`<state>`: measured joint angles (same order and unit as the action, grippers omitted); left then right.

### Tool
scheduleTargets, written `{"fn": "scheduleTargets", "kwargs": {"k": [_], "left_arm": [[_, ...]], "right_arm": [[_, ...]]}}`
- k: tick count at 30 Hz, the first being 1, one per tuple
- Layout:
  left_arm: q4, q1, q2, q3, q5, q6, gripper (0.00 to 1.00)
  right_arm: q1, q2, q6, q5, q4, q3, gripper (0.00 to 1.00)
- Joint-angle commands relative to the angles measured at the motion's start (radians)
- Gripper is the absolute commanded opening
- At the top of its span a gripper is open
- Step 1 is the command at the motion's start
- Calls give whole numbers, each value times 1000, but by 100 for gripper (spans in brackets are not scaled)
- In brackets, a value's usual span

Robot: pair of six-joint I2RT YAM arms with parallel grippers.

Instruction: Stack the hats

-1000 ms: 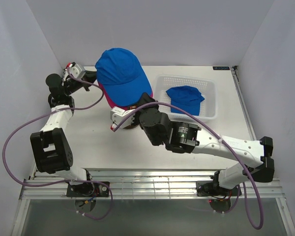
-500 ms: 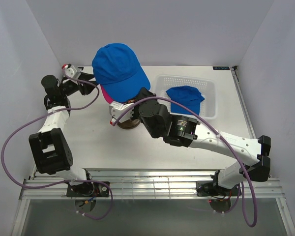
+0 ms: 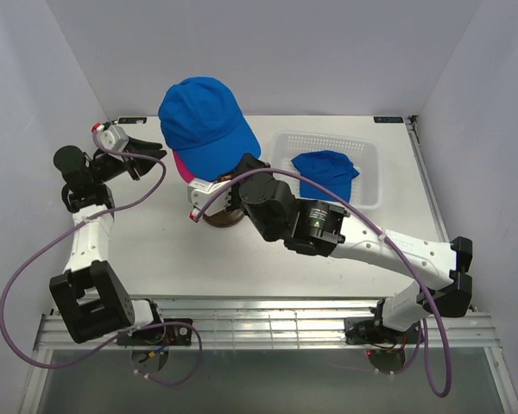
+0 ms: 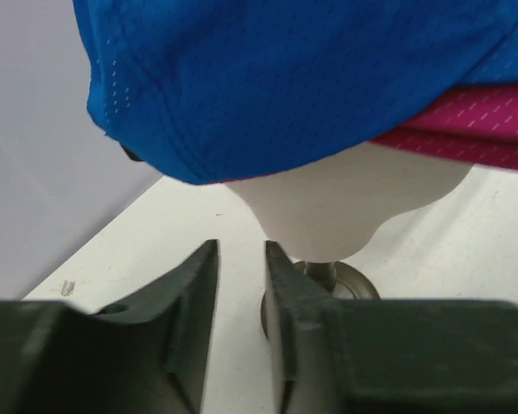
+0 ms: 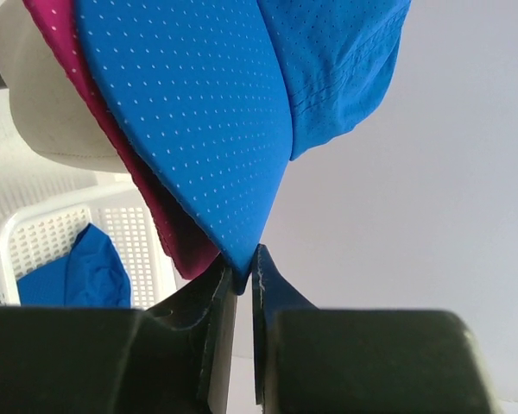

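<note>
Where the right gripper (image 5: 240, 274) sits under the brim, its fingers are pressed almost together, pinching the front tip of the top blue cap (image 3: 203, 112). Can't tell if the brim of the pink cap (image 5: 160, 216) right beneath it is caught too. The top blue cap sits over the pink cap on the cream mannequin head (image 4: 328, 203), with the brims pointing near-right toward the right arm. The left gripper (image 4: 242, 252) is on the left side of the head, its fingers parted by a narrow gap with nothing between them. It is apart from the caps and aimed at the head's lower part and round stand (image 4: 350, 280). A second blue cap (image 3: 325, 172) lies crumpled in the white basket (image 3: 328, 138), right of the head and near the table's back-right corner. The left arm is close to the left wall (image 3: 26, 86). Bare table (image 3: 155, 250) shows in front of the stand and to its left, and the right arm lies across the front-right area.
</note>
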<state>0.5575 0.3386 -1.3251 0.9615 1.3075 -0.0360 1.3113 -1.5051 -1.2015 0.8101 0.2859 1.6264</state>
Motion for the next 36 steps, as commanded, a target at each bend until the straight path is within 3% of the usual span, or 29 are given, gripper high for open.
{"fn": "scheduleTargets", "kwargs": {"k": [1,4,6,9,14,18,22,27,29,30,31,33,36], "left_arm": [[-39,-27,66,9,13,-57,33],[-51,-55,96,13,39,-94,29],[-56,-64,109,13,59,-123,29],[-73,-75,119,3,78,-130,29],[-102,-82,129,3,73,-117,28],[-123,-82,130,6,61,-114,28],[-142,-82,138,9,49,-110,28],[-179,-81,165,16,58,-88,28],[-228,-81,173,16,59,-58,27],[-241,-75,179,14,58,-29,27],[-267,-70,182,14,56,-13,27],[-303,-59,191,16,44,57,27],[-489,-62,213,39,-11,245,27]], "right_arm": [[42,-40,40,-94,99,55,13],[55,-50,65,-100,127,72,15],[57,-56,80,-106,133,81,25],[57,-61,94,-94,124,84,59],[57,-18,143,-98,142,96,71],[55,48,175,-162,144,102,76],[55,26,218,-239,217,238,78],[51,110,411,-370,276,244,79],[-24,153,552,-406,279,245,79],[-88,196,747,-537,283,247,78],[-263,219,835,-622,280,236,77],[-389,250,977,-715,245,176,71],[-443,218,1011,-687,256,159,70]]}}
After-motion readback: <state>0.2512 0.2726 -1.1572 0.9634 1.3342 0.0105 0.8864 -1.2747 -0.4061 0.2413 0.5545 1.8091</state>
